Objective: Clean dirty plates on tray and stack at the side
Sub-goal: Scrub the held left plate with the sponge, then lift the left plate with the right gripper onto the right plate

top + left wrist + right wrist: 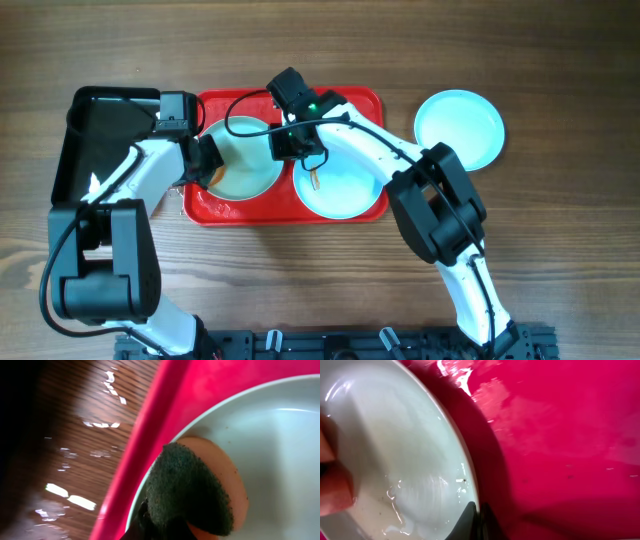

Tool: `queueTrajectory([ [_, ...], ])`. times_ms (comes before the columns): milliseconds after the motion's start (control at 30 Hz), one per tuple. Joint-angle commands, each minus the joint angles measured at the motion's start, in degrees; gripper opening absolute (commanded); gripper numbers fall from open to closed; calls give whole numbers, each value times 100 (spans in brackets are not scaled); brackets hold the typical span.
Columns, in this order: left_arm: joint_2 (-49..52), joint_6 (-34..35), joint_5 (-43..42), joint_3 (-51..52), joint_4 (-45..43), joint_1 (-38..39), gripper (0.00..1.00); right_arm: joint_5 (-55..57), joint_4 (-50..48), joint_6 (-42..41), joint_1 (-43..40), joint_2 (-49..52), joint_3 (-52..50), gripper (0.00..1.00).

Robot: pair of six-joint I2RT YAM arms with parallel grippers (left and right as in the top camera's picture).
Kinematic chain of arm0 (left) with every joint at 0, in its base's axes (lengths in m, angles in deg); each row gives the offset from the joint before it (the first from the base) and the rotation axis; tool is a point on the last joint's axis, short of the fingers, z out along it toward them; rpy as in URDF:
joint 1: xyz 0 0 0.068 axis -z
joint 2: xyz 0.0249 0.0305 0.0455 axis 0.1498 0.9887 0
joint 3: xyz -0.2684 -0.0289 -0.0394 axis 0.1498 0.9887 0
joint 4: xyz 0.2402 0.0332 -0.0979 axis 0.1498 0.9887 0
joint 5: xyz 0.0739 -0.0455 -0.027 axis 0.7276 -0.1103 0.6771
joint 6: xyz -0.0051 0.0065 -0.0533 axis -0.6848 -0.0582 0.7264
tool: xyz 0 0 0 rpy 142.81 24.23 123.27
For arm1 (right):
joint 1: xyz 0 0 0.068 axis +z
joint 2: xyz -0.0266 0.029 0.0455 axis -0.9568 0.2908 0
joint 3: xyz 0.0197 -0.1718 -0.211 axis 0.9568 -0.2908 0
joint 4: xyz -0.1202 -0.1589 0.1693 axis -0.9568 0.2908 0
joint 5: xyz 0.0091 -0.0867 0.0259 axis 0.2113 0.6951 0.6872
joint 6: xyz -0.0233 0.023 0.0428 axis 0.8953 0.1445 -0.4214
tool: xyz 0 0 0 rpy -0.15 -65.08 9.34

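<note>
The red tray (370, 100) carries two dirty plates. On the left plate (250, 165) my left gripper (207, 160) is shut on an orange sponge with a dark green pad (190, 485), which presses on the plate's left inner edge (280, 450). At the same plate's right rim (395, 435) my right gripper (290, 148) is shut, one finger inside the plate and one outside (479, 515). A small brown smear marks the right plate (345, 190). A third plate (460, 130) lies on the wood to the right of the tray.
A black tray (100, 130) sits left of the red tray, under my left arm. The red tray's floor (570, 435) shows wet streaks. Bare wooden table (560, 240) surrounds everything.
</note>
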Motion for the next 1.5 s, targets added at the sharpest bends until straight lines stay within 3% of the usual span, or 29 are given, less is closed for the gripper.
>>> queueTrajectory([
  [0, -221, -83, 1447, -61, 87, -136, 4, 396, 127, -13, -83, 101, -17, 4],
  [67, -597, -85, 1108, -92, 63, -136, 4, 435, 131, -15, -83, 101, -17, 4],
  [267, -774, -83, -1873, -33, -55, -105, 4, 428, 79, -35, -83, 101, -15, 4],
  [333, -577, -83, -2157, -20, -61, 7, 4, 411, 72, -94, -83, 101, -15, 4],
  [533, 258, -87, -1991, -20, -210, 549, 4, 413, 63, -168, -83, 101, -15, 4],
  [700, 9, -83, 24, -114, 422, 289, 4, 417, 105, -17, -83, 101, -15, 4],
  [833, -739, 92, 940, -243, 603, 162, 4, 417, 90, -15, -83, 101, -15, 4],
  [933, -1458, 92, 726, -243, 535, 173, 4, 415, -20, 57, -83, 101, -15, 4],
  [1133, -1952, 90, -848, -238, 584, 173, 4, 516, -96, 555, -122, -133, 306, 4],
  [1333, -1904, 90, -1102, -229, 935, 170, 4, 2909, 238, 942, -229, -1462, 345, 4],
  [1467, -1902, 90, -1106, -229, 951, 170, 4, 4437, 136, 2509, -157, -2063, 345, 4],
])
